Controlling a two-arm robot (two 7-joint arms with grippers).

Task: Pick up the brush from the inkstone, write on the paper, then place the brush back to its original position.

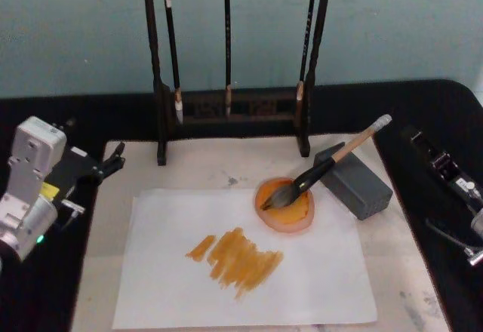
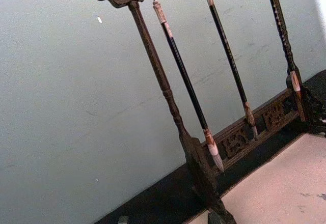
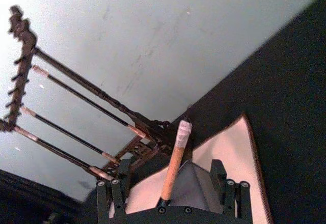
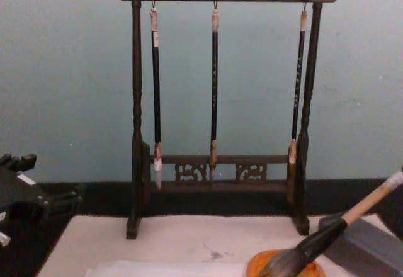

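Brush (image 1: 324, 170) tip in inkstone (image 1: 290, 219), handle on block (image 1: 355, 182), right tool (image 3: 170, 186) spread, well apart rightward, left tool (image 1: 112, 162) (grip unclear) opposite

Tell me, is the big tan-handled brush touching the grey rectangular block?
Touching. In the head view the big tan-handled brush rests its handle on the top edge of the grey rectangular block, with its bristles in the orange dish.

**Soft, even light in all four views**

Diffuse light falls from above. In the head view the paper (image 1: 302, 272) is the brightest surface and shows no glare. The grey block (image 1: 355, 181) and the brush stand (image 1: 264, 109) cast only faint, soft-edged shadows on the mat (image 1: 204, 166). The black table cover (image 1: 90, 117) is almost featureless dark. In the right wrist view the wall (image 3: 76, 10) washes out to white toward one corner. The chest view is dimmer.
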